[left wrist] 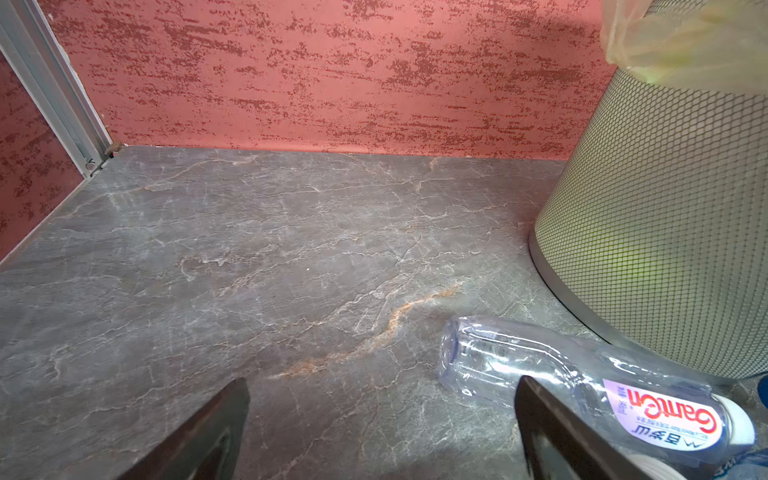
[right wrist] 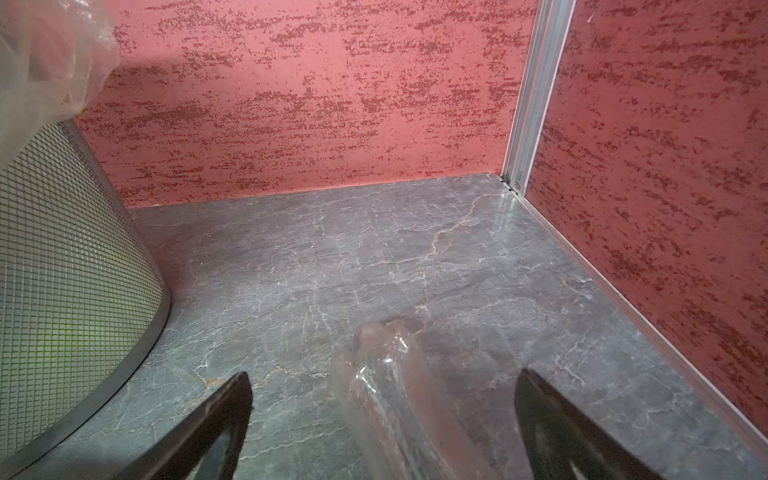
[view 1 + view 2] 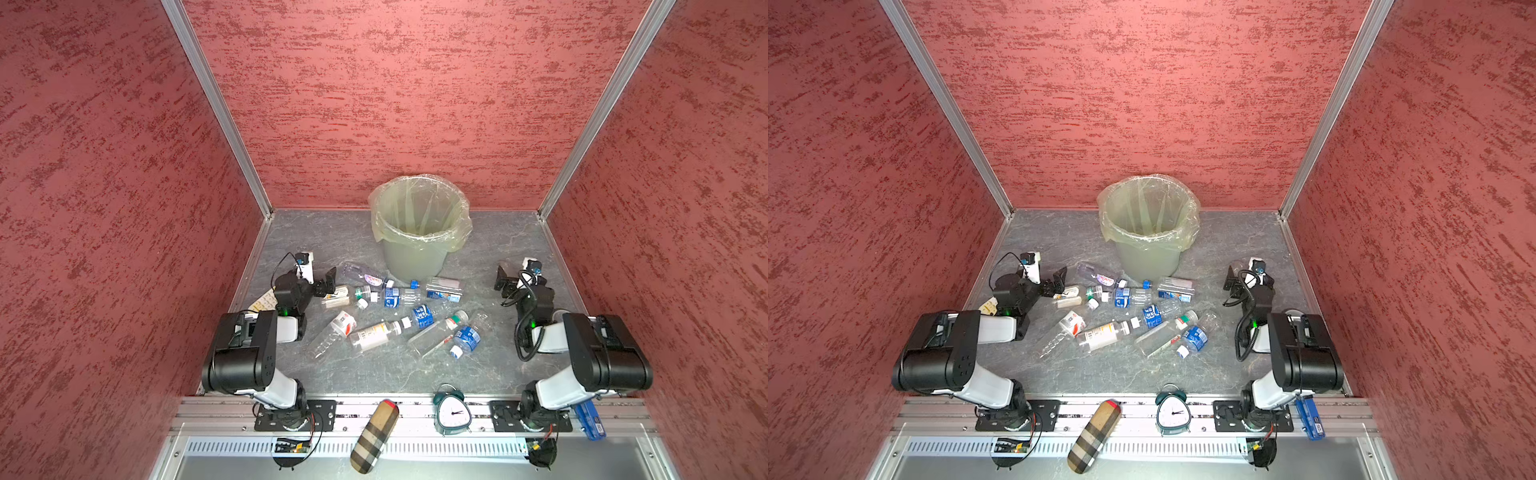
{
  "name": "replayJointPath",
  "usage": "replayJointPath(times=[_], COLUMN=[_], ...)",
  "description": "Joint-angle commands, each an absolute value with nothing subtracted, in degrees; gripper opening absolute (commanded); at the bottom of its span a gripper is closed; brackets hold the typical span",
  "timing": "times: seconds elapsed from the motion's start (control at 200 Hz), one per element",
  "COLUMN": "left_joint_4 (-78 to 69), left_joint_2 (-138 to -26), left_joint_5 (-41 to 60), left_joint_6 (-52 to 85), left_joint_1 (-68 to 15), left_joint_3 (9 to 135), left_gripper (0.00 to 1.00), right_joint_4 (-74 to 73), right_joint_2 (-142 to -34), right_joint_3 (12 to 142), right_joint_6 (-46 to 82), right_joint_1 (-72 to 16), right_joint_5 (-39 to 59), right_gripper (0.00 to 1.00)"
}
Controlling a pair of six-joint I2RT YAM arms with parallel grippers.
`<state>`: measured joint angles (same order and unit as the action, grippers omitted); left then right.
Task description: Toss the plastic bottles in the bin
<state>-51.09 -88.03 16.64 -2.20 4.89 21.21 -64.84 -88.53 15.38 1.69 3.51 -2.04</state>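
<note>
Several clear plastic bottles point(image 3: 372, 334) lie scattered on the grey floor in front of the bin point(image 3: 411, 262), which is grey-green with a yellowish bag over its rim. My left gripper point(image 3: 330, 280) is open, low by the pile's left edge. In the left wrist view a pink-labelled bottle point(image 1: 582, 386) lies beside one of its fingers point(image 1: 540, 415), against the bin point(image 1: 665, 208); nothing sits between the jaws of that gripper point(image 1: 382, 382). My right gripper point(image 3: 503, 282) is open to the right of the bin. A clear label-less bottle point(image 2: 395, 395) lies between its wide-apart fingers, untouched.
Red walls close in three sides. On the front rail stand a green alarm clock point(image 3: 453, 411), a plaid oblong case point(image 3: 374, 436) and a blue object point(image 3: 590, 419). A cream calculator point(image 3: 264, 301) lies partly under the left arm.
</note>
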Motion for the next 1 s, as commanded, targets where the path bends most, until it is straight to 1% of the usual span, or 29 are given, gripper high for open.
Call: replayJointPath(times=[0.0,0.852,0.997], left_joint_4=[-52.4,-52.6,-57.1], left_joint_2=[-87.9,-87.9,-86.7], left_joint_5=[17.1,17.2,12.5], left_joint_6=[-1.9,-1.4,1.1], left_joint_1=[5.1,5.5,6.0], left_joint_3=[21.0,21.0,18.0], left_gripper=[0.99,0.99,0.99], right_joint_4=[-65.1,-65.2,-67.7], right_joint_2=[-88.8,-88.8,-88.6], right_joint_3=[16.8,16.7,15.4], right_joint_6=[2.1,2.2,2.7], right_joint_1=[3.2,3.3,3.3], right_joint_5=[-3.5,-3.3,-4.7], right_gripper=[0.99,0.99,0.99])
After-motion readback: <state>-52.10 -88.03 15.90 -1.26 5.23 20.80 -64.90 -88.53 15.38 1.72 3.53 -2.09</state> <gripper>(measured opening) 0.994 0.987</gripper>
